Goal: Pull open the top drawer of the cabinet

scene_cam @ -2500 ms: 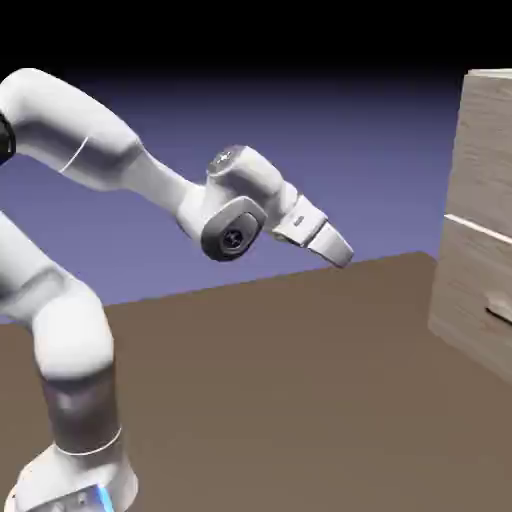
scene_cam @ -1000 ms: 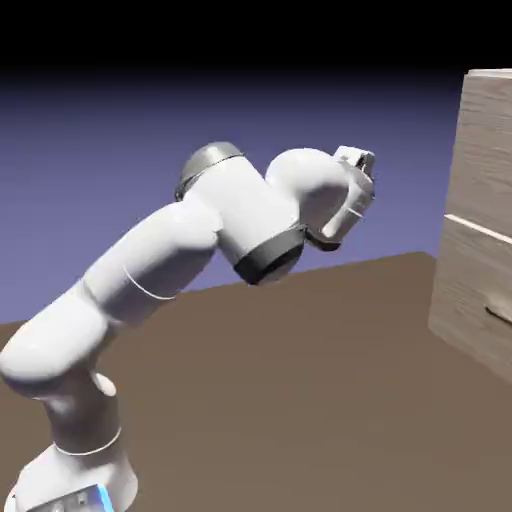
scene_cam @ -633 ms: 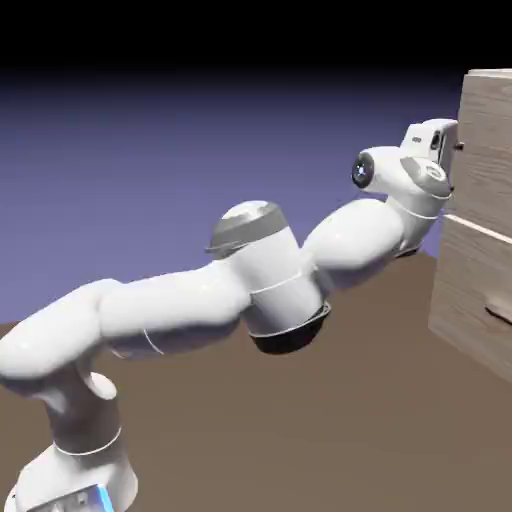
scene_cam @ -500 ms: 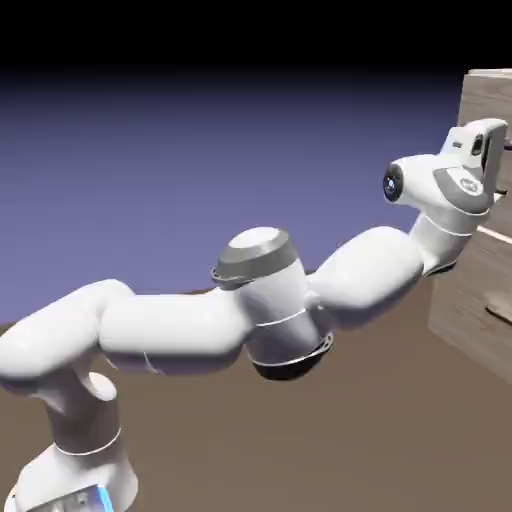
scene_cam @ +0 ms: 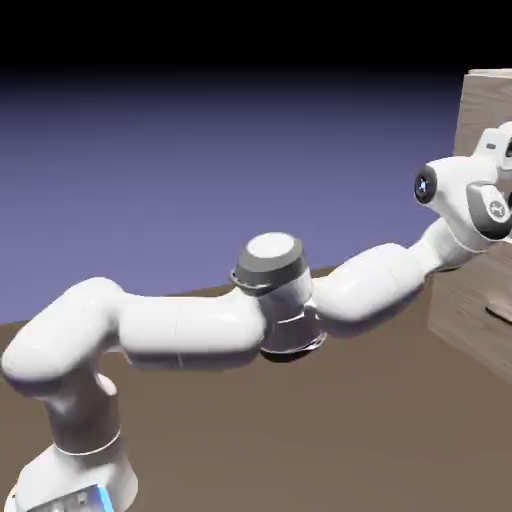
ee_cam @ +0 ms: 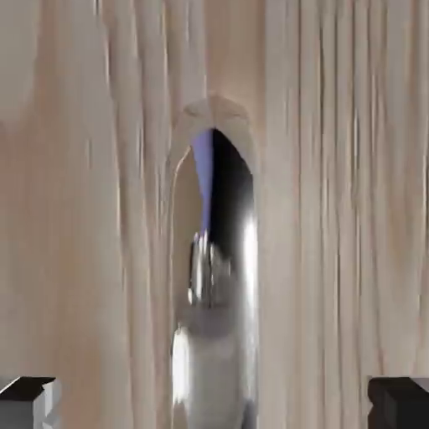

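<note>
One lower handle juts below the top drawer, at the exterior view's right, partly hidden by the arm. The gripper stands open, grey bar handle between its tips.

The arm has changed from a folded posture at the upper left of the frame to a low, extended one across the middle. The wrist has travelled from center frame to the right edge. It now overlaps the cabinet, hiding the light front seam visible in earlier views.
</note>
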